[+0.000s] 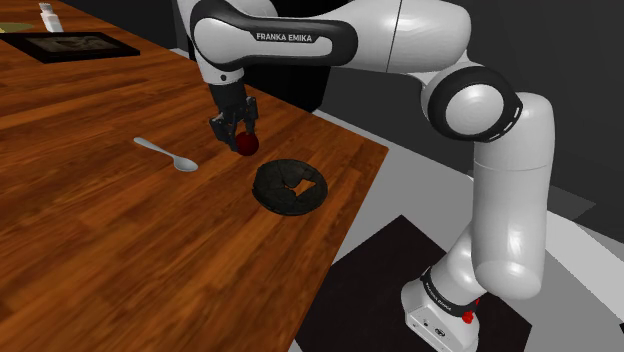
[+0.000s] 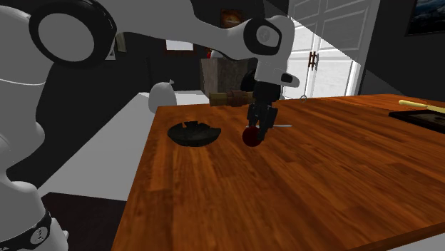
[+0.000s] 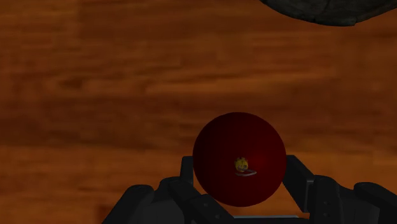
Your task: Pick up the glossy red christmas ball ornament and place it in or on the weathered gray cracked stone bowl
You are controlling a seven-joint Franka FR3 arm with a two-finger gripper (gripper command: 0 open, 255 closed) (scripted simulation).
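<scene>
One red ball ornament (image 3: 234, 145), glossy, clenched between the black jaws from both sides, low over the wooden desk (image 1: 110, 260); whether it rides clear of the wood cannot be told.
One dark cracked bowl (image 1: 290, 187), at about four o'clock of the ball in the shoulder view, near but apart.
One spoon (image 1: 167, 154), at nine o'clock.
Hazards, as judged: the smooth round surface may slip from a two-point pinch. Carried low, the ball may strike the bowl's rim. Released short, it would roll toward the desk edge.

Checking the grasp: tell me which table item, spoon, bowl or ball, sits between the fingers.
The red ball, clasped by the gripper; the spoon and bowl lie apart.
</scene>
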